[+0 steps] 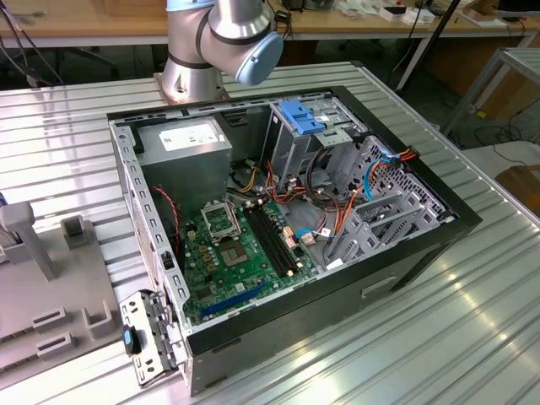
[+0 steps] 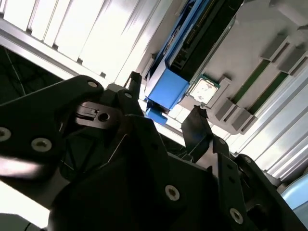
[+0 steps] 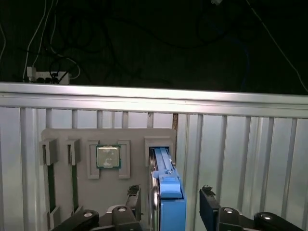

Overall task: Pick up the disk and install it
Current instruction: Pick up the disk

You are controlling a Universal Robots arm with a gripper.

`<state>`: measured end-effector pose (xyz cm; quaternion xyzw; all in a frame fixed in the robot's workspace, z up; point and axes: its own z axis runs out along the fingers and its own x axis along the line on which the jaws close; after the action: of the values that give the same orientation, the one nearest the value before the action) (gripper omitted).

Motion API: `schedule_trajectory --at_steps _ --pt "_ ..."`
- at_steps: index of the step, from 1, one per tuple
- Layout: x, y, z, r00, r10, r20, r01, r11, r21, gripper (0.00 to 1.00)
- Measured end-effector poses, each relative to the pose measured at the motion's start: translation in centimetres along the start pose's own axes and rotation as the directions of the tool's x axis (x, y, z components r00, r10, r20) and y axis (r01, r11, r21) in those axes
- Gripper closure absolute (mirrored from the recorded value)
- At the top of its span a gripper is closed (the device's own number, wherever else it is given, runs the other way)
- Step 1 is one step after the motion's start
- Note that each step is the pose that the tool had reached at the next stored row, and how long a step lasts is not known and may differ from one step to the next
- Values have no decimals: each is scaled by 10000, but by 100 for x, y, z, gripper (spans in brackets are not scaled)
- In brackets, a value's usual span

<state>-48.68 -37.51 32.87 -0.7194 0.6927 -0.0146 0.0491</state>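
The disk (image 3: 167, 190) stands on edge in a slot of a grey fixture (image 3: 67, 139), its blue side rail facing the camera. My gripper (image 3: 171, 195) is open and straddles it, one black fingertip (image 3: 134, 192) on each side with a small gap to the disk. In the second wrist view the disk (image 2: 166, 86) again sits between the fingers of the gripper (image 2: 163, 98), above the fixture (image 2: 250, 43). The open computer case (image 1: 422, 245) lies on the slatted metal table in the exterior view.
A processor chip (image 3: 108, 156) rests in a fixture pocket beside the disk. Inside the case are a blue-topped drive cage (image 1: 304, 114), a grey power supply (image 1: 186, 139), a green motherboard (image 1: 228, 253) and loose cables. The arm's base (image 1: 202, 51) stands behind the case.
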Motion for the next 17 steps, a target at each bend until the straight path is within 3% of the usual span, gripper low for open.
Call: schedule_trajectory --at_steps 3,6,9,15,17 --pt "4 -100 18 10000 2 4 -2 10000 -35 30" --pt "5 -136 44 10000 4 8 -4 10000 -46 30" --pt "7 -133 86 10000 16 16 -16 9995 -306 30" --pt "-32 -145 194 10000 35 27 -33 9980 -631 30" --pt "-32 -145 194 10000 37 27 -35 9980 -632 30"
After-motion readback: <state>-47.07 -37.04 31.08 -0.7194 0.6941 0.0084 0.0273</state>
